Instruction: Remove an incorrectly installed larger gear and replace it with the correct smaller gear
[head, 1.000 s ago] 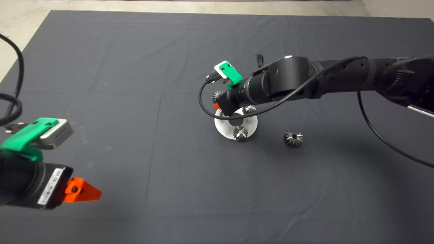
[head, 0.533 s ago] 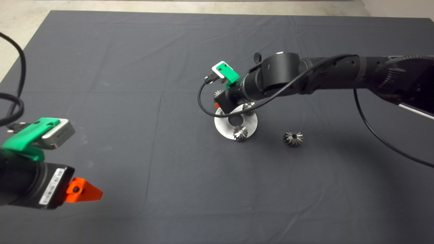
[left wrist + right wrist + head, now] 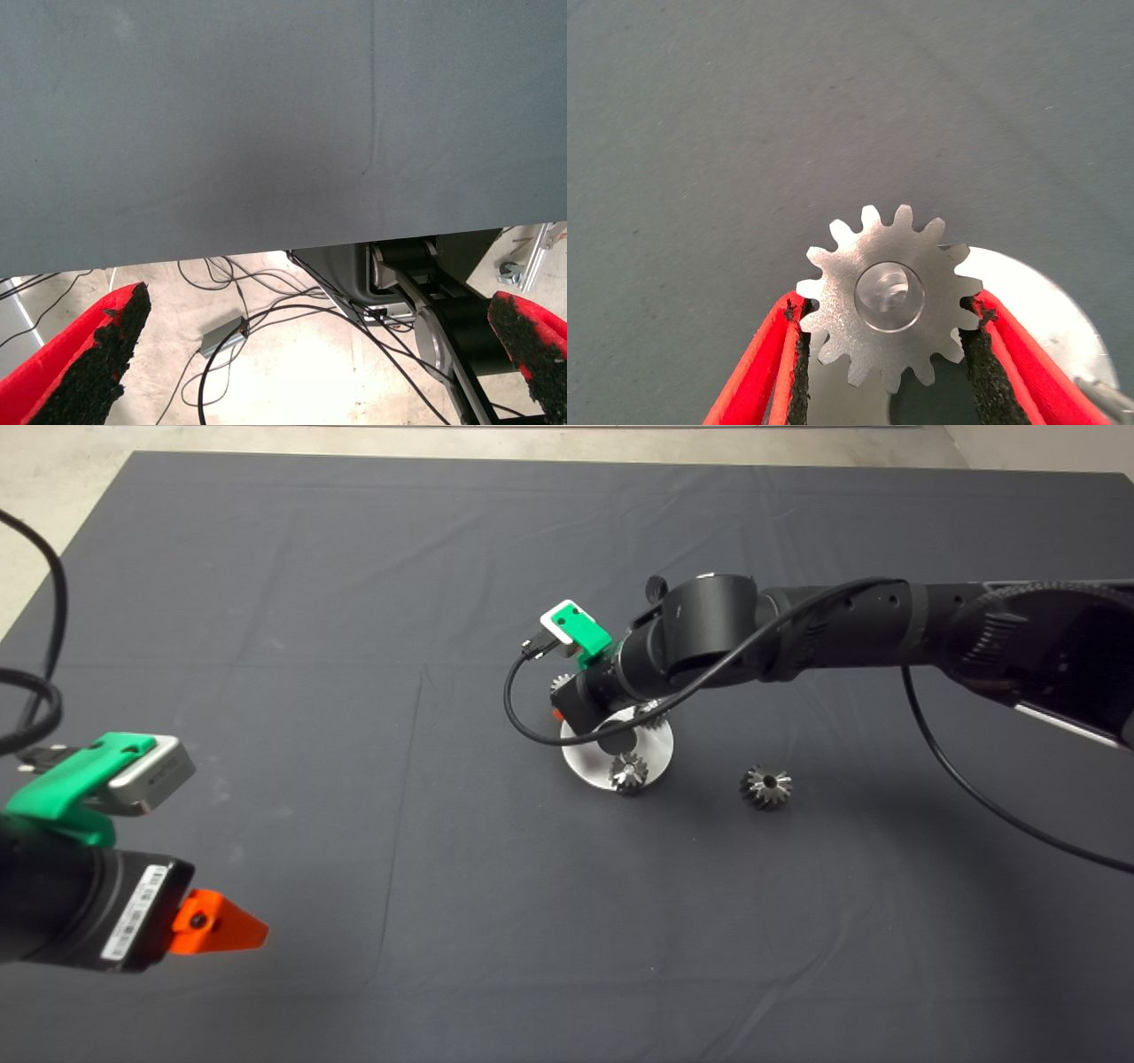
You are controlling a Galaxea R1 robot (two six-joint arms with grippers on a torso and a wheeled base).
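On the dark mat, near its middle, we see the right gripper pinching the smaller gear over the round steel plate, having drifted slightly toward the mat's left edge, likely putting it on; the left gripper waits spread.

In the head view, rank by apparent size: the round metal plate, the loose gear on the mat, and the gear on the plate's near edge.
Largest: round metal plate.
Next: loose gear.
Smallest: gear on the plate's near edge.
All lie at similar distance, so the order looks reliable.
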